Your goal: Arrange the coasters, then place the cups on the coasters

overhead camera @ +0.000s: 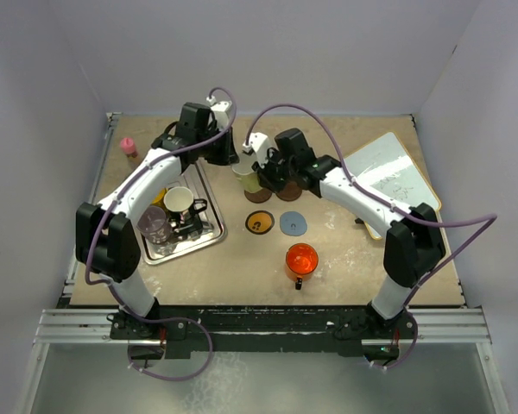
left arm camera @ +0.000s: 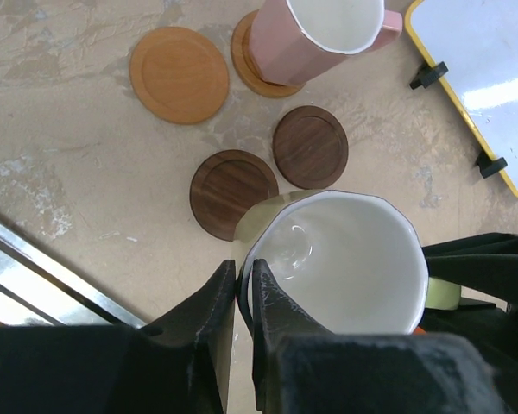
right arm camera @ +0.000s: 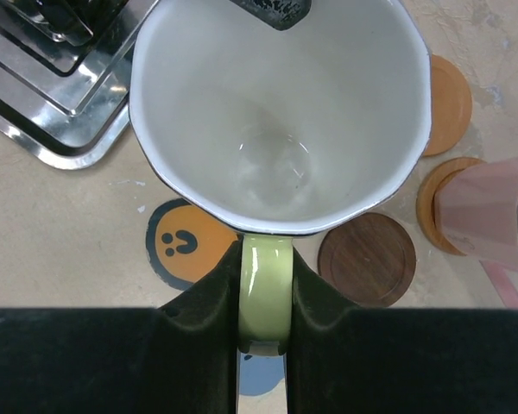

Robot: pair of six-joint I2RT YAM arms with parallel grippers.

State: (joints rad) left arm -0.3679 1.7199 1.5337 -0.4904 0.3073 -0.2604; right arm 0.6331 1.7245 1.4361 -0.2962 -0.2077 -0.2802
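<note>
Bright even overhead light; soft shadows; tray (right arm camera: 43, 129) glare.

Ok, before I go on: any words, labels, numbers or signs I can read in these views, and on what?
No readable words or numbers in any view.
Smiley face sign, black on orange: on the orange coaster with dark rim.
White board: faint marks, too blurred to read.
Pale green mug and pink mug: no print visible.
</note>
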